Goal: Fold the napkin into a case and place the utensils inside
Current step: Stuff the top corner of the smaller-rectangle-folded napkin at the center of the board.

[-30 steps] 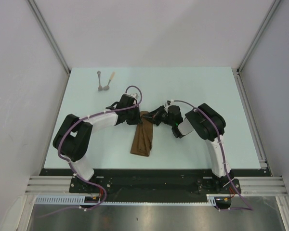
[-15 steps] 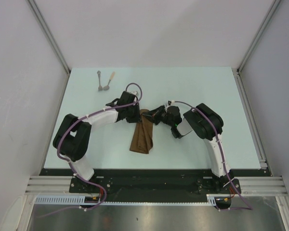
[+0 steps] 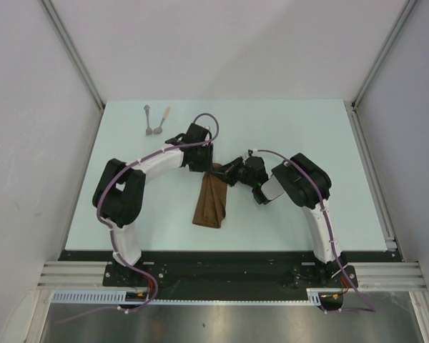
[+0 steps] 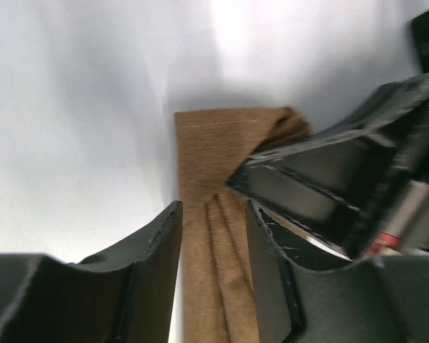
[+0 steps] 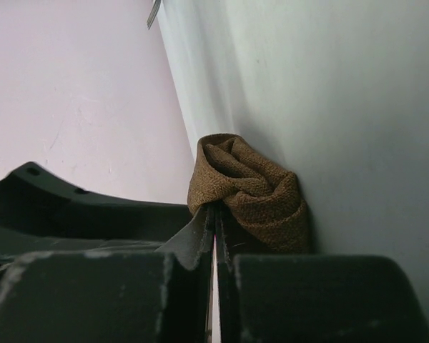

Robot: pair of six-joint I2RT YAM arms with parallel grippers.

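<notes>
The brown napkin (image 3: 211, 202) lies on the pale table as a narrow folded strip, the case shape, running from mid-table toward the near edge. My left gripper (image 3: 203, 163) hovers at its far end, jaws open; in the left wrist view the fingers (image 4: 156, 250) straddle the strip (image 4: 214, 286) without pinching it. My right gripper (image 3: 226, 171) comes in from the right and is shut on the strip's far corner, where the cloth (image 5: 250, 186) bunches at the fingertips (image 5: 214, 214). The two utensils (image 3: 155, 121) lie side by side at the far left, apart from both grippers.
Grey walls and slanted aluminium posts close in the table (image 3: 300, 136) at the back and sides. A rail (image 3: 372, 171) runs along its right edge. The arm bases sit on a black bar (image 3: 222, 268) at the near edge.
My left gripper has opened and let go of the napkin's far end, and the left arm has shifted right and farther back. The right gripper stays shut on the cloth corner.
</notes>
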